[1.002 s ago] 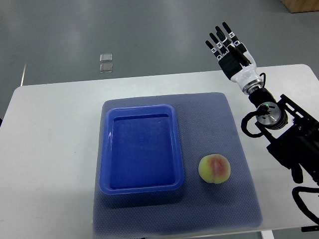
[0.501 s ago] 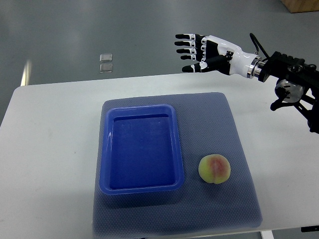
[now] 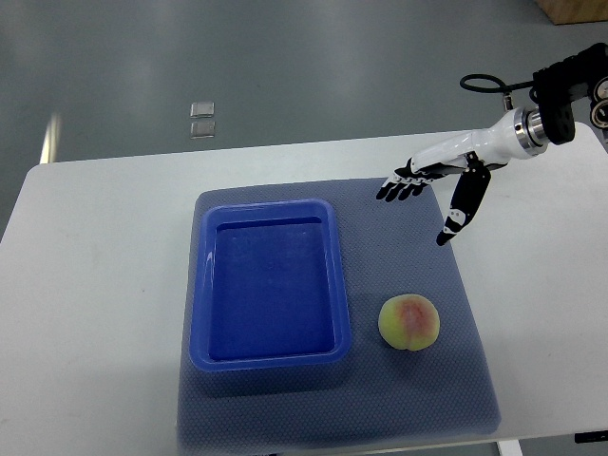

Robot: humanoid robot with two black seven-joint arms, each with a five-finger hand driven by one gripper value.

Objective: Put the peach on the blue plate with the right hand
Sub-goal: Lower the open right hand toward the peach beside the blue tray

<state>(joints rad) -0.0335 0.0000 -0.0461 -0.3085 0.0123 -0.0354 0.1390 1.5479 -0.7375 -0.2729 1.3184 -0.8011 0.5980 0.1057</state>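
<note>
On the mat, peach (image 3: 409,322) sits untouched beside empty blue plate (image 3: 269,286); right hand (image 3: 439,186) hovers above, fingers spread, holding nothing, so grasp and placement remain.

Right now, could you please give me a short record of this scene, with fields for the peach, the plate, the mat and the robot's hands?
peach: peach lies on the mat, to the right of the plate, apart from it, untouched
plate: blue plate, rectangular, nothing in it
mat: blue-grey mat on the white table, under plate and peach
right hand: right hand above the mat's far right corner, fingers spread, thumb pointing down, holding nothing
left hand: not in view
task state: peach not yet grasped
</note>
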